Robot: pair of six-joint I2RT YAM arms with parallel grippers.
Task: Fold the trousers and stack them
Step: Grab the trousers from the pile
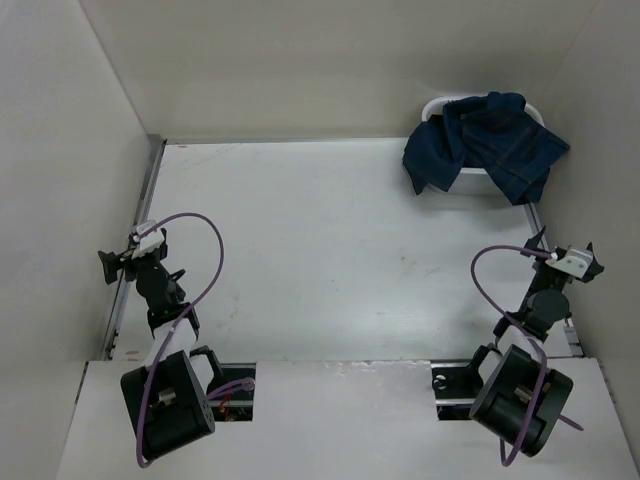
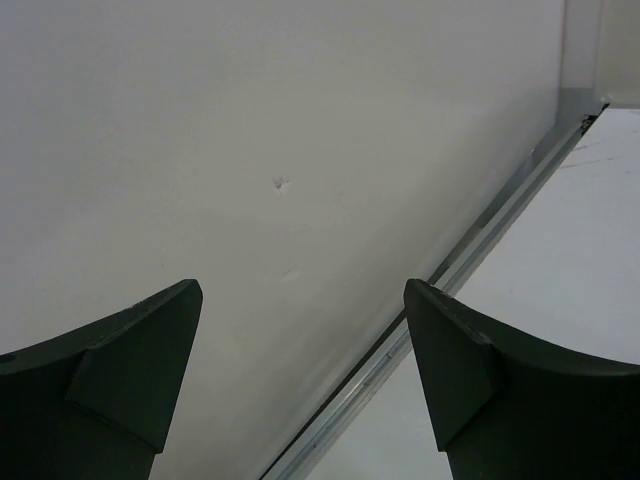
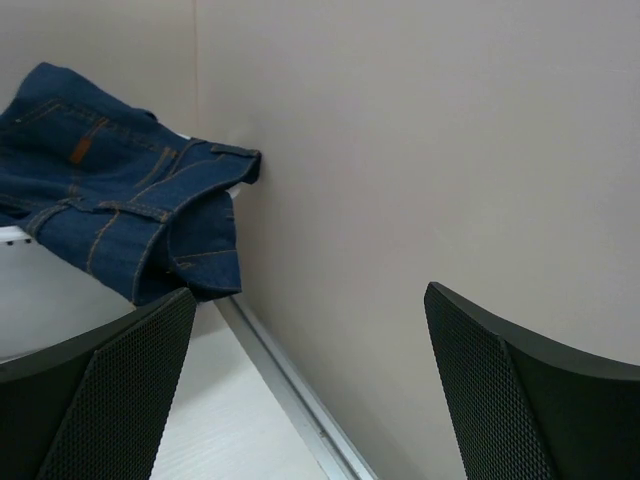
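Trousers [image 1: 487, 145]: dark blue denim, unfolded and crumpled, draped over the basket at the far right corner of the table [image 1: 320, 260], with cloth hanging down past the front rim.
Patch [image 3: 78, 152]: small and tan, at the waistband, seen from the right wrist.
Basket [image 1: 475, 183]: white, mostly covered by the denim.
Left gripper [image 1: 128, 252]: spread wide and empty, facing the left wall [image 2: 250, 150], well apart from the denim.
Right gripper [image 1: 575, 255]: spread wide and empty, beside the right wall [image 3: 450, 150], nearer the denim but apart from it.

Denim trousers [image 1: 487, 143], white plastic basket [image 1: 470, 183], matt table [image 1: 330, 250]
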